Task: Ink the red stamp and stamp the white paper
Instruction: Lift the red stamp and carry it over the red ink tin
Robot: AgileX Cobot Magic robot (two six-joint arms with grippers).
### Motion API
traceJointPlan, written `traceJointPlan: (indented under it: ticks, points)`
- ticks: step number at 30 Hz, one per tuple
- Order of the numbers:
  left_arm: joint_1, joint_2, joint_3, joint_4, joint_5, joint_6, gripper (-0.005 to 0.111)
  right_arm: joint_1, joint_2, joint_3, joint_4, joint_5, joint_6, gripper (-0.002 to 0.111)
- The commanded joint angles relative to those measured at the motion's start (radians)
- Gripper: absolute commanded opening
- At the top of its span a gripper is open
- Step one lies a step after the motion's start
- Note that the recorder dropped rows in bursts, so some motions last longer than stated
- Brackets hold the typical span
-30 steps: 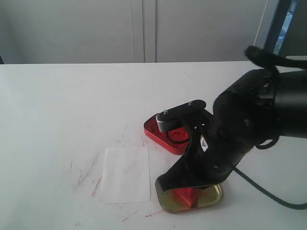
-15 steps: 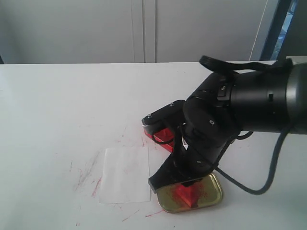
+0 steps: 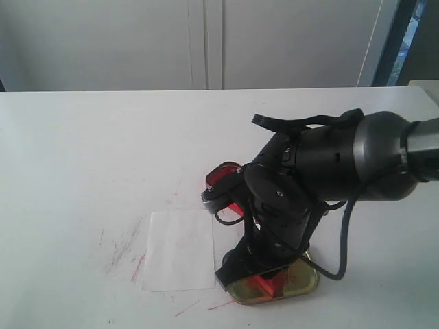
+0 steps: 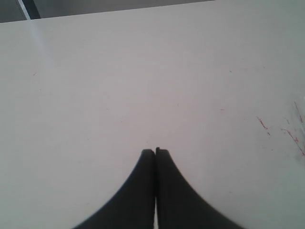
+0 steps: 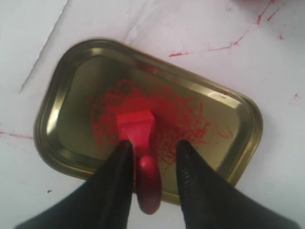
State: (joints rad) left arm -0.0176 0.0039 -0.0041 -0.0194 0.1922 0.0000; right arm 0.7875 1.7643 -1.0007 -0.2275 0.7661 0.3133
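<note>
Two fingers (image 5: 119,171) flank red stamp (image 5: 138,129) on gold lid (image 5: 228,109)

The right gripper (image 5: 154,145) stands open, its black fingers either side of the red stamp, a small glossy plastic block resting on the ink-smeared, round-cornered metal lid. White paper (image 3: 180,250) lies flat beside it. The left gripper (image 4: 155,151) is closed over the white table (image 4: 143,71).

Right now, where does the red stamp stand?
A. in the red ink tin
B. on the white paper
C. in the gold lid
C: the red stamp rests inside the gold lid, between the open fingers of the right end effector.
</note>
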Motion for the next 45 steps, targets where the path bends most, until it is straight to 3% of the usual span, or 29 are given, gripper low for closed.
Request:
traceJointPlan:
  ticks: [1,17,19,22,30,45]
  points:
    - [-0.006,-0.004,0.004,-0.007,-0.008,0.0,0.0,0.003,0.013,-0.004,-0.008,-0.005,0.002,0.03]
    - [-0.006,-0.004,0.004,-0.007,-0.008,0.0,0.0,0.003,0.042,-0.004,0.013,-0.005,0.002,0.03]
    - [-0.006,-0.004,0.004,-0.007,-0.008,0.0,0.0,0.003,0.042,-0.004,0.013,0.004,0.002,0.026]
    - [-0.006,-0.004,0.004,-0.007,-0.008,0.0,0.0,0.003,0.042,-0.004,0.013,0.019,0.002,0.0]
    - [-0.006,-0.004,0.004,-0.007,-0.008,0.0,0.0,0.003,0.037,-0.007,0.013,0.025,0.008,0.0]
    - [-0.006,-0.004,0.004,-0.007,-0.008,0.0,0.0,-0.036,-0.075,-0.175,-0.014,0.085,0.003,0.0]
